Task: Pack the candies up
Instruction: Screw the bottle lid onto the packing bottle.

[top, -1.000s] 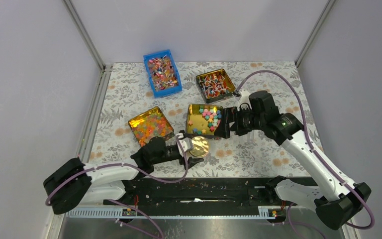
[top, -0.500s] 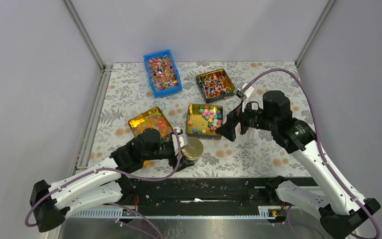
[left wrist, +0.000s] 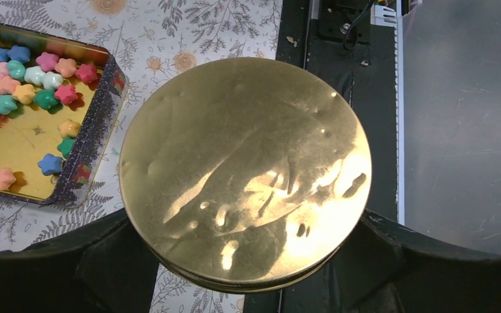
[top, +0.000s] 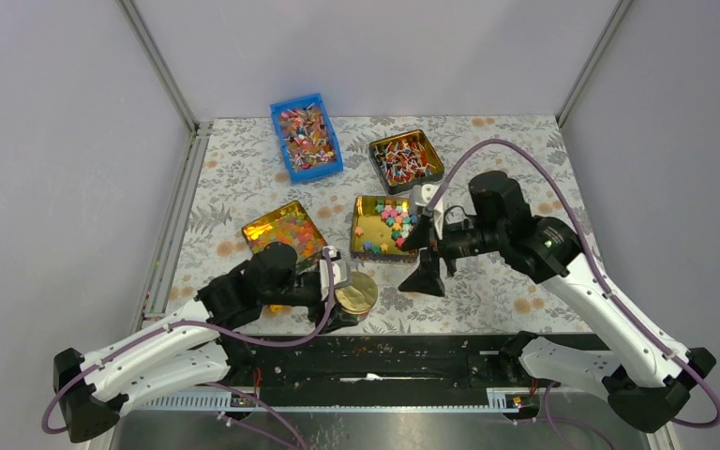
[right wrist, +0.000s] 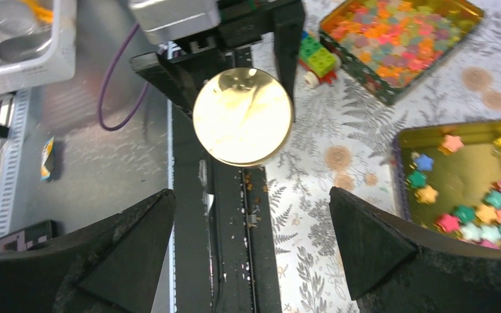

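The candies (top: 392, 223) are small pink, green, blue and yellow stars in an open square gold tin (top: 361, 234) at mid-table. They also show in the left wrist view (left wrist: 26, 78) and the right wrist view (right wrist: 489, 218). My left gripper (top: 349, 298) is shut on a round gold tin (top: 356, 291), gripped by its sides (left wrist: 244, 169) just above the table's near edge. My right gripper (top: 421, 255) is open and empty, hovering right of the round tin and in front of the star tin; its view looks at the round tin (right wrist: 242, 116).
A square tin of translucent orange pieces (top: 284, 234) lies left of the star tin. A blue bin (top: 307, 136) and another gold tin (top: 405, 159), both with wrapped candies, stand at the back. A small green and yellow toy (right wrist: 316, 57) lies near the orange tin. A black rail (top: 375, 361) runs along the near edge.
My left arm has drawn the round tin left and nearer. My right gripper has swung from beside the star tin to the near left, facing the round tin.
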